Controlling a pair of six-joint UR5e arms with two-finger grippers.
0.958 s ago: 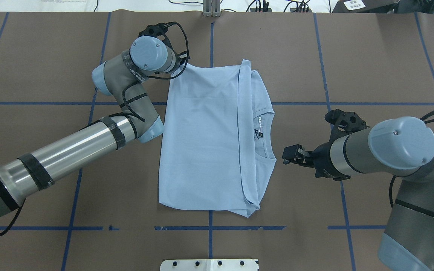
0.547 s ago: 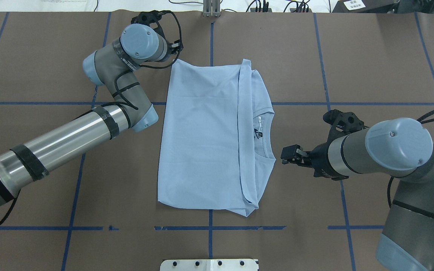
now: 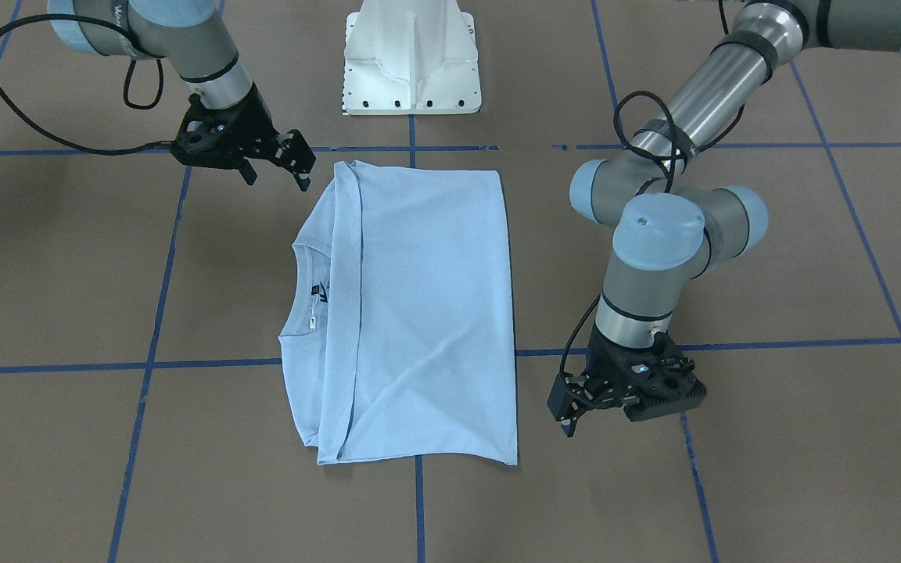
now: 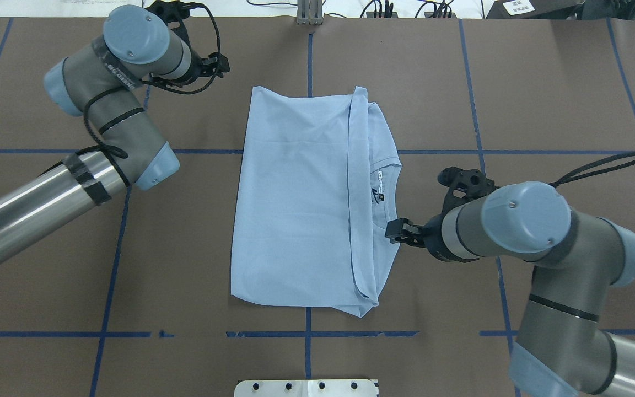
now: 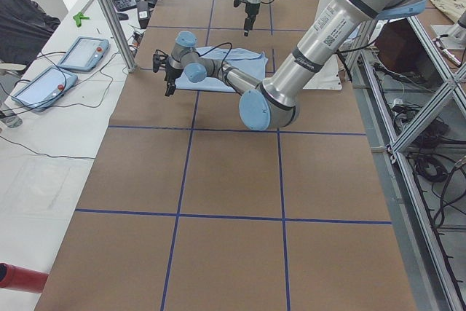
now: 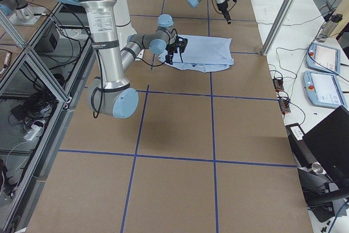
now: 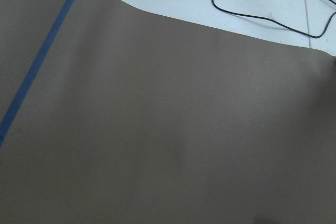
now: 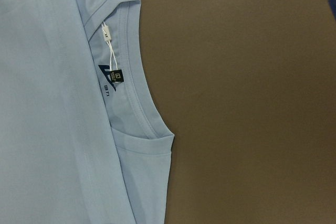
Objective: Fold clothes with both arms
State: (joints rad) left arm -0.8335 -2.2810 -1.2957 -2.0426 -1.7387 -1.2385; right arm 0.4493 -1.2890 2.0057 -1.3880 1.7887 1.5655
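The clothes are one pale blue T-shirt (image 4: 295, 198) lying folded flat mid-table, with a folded band running beside the collar (image 4: 389, 193). From above, the right wrist view takes in the ribbed collar (image 8: 134, 77), the black neck label (image 8: 110, 72) and a white tag (image 8: 106, 31). My right gripper (image 4: 396, 230) hovers open at the shirt's collar-side edge, holding nothing; it also shows in the front view (image 3: 277, 172). My left gripper (image 4: 221, 63) is open and empty, clear of the shirt's far corner (image 4: 255, 90), over bare brown table (image 7: 168, 129). It also shows in the front view (image 3: 566, 414).
Blue tape lines (image 4: 108, 275) grid the brown table cover. The white pedestal base (image 3: 411, 55) stands at the robot's edge. Cables (image 4: 378, 8) lie along the far edge. Two tablets (image 5: 84, 52) and an aluminium post (image 5: 109, 12) sit beyond the table on the operators' side.
The left gripper let the shirt's far corner drop flat and pulled back, away to the left. The right gripper moved in toward the collar-side edge.
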